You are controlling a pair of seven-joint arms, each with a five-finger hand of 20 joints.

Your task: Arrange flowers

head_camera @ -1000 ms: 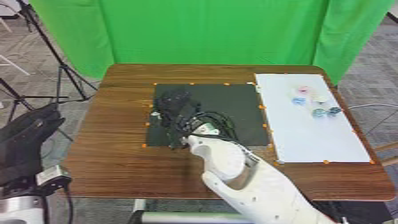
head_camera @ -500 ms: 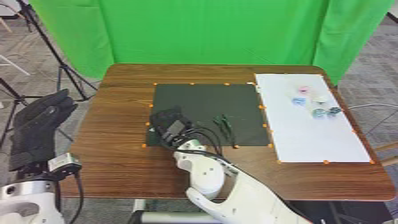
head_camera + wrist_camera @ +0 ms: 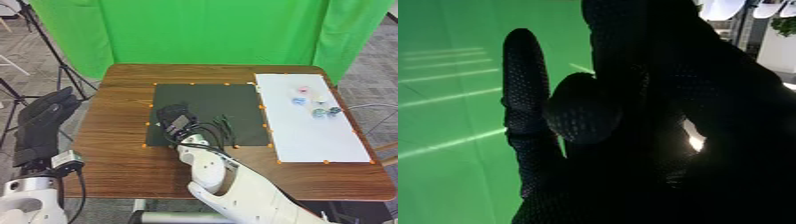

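Green stems (image 3: 224, 125) run near-to-far, angled far-left (right hand's (image 3: 176, 114) state: I can't tell).

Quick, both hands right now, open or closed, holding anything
Left black-gloved hand: open, empty.
Right black-gloved hand: over the black mat; whether open or closed, or holding something, I can't tell.

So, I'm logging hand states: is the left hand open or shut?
Open. In the head view, the left hand has its fingers extended, not curled round anything.

Brown wood grain is being shown by the surface (image 3: 115, 165), white by the right-edge sheet (image 3: 320, 142), pink by one flower (image 3: 304, 90).
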